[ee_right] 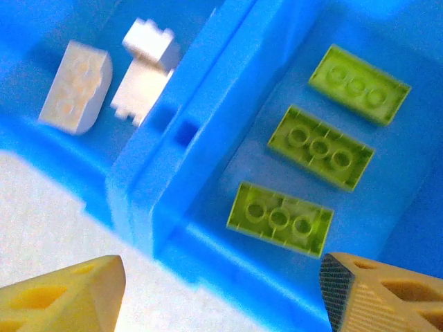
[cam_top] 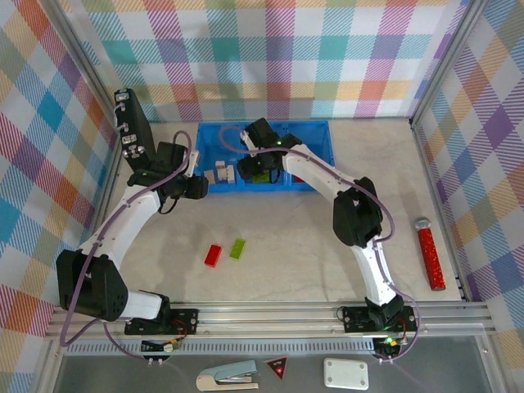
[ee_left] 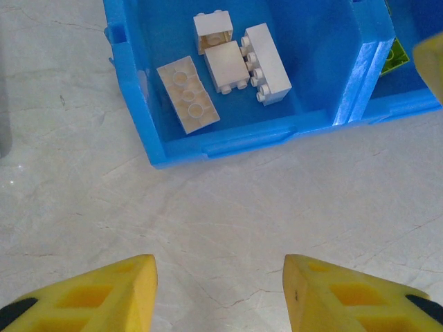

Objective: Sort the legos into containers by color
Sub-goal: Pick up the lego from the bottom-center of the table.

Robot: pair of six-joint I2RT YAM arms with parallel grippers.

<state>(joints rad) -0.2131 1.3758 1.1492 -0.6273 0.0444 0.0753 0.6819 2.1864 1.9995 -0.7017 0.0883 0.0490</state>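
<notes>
Bright, even light is given from above; only faint, soft shadows are cast on the bench (cam_top: pixel 311 246). Ahead of the right hand (ee_right: pixel 221 294) the blue tray (ee_right: pixel 208 138) is blurred and washed out; ahead of the left hand (ee_left: pixel 218 290) the picture is sharp.
</notes>
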